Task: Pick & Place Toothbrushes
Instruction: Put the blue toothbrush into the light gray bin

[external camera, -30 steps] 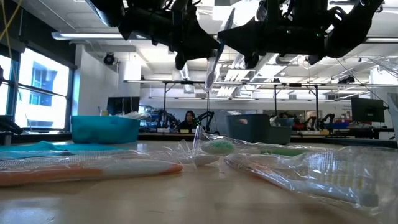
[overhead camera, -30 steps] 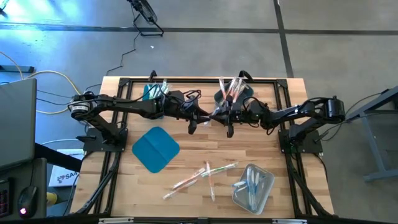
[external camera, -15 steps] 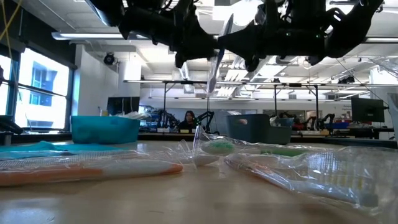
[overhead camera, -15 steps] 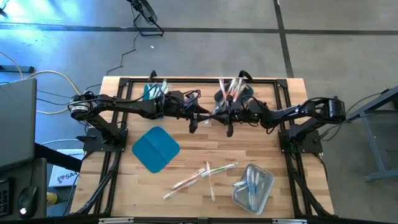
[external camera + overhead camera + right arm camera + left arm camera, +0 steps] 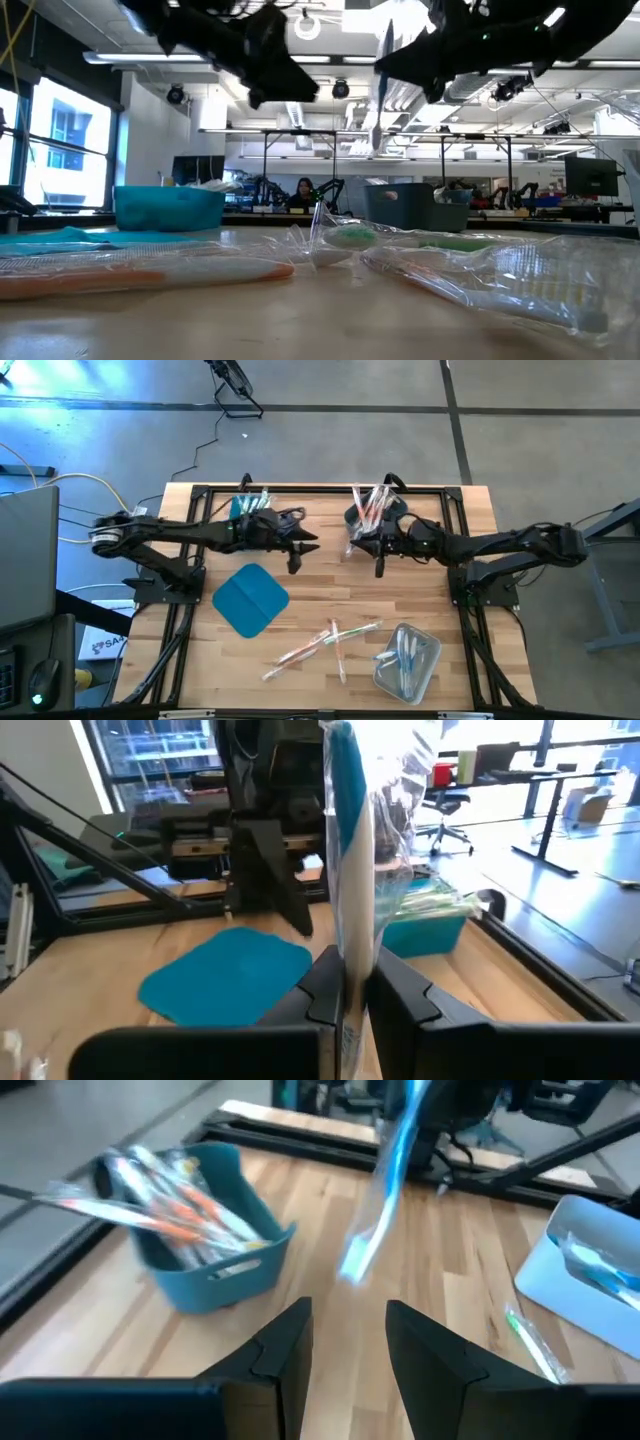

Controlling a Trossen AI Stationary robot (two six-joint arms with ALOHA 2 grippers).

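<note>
Right gripper (image 5: 378,563): fingers pressed onto a wrapped blue toothbrush (image 5: 345,870), held upright above the tabletop (image 5: 310,600), beside the grey bin (image 5: 395,510). Left gripper (image 5: 296,556): fingers spread, empty, near the teal bin (image 5: 240,508). More toothbrushes (image 5: 325,640) lie loose near the clear bin (image 5: 408,662).

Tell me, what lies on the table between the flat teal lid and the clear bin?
Loose toothbrushes lie scattered on the wood between the teal lid and the clear bin; the high view shows this.
</note>
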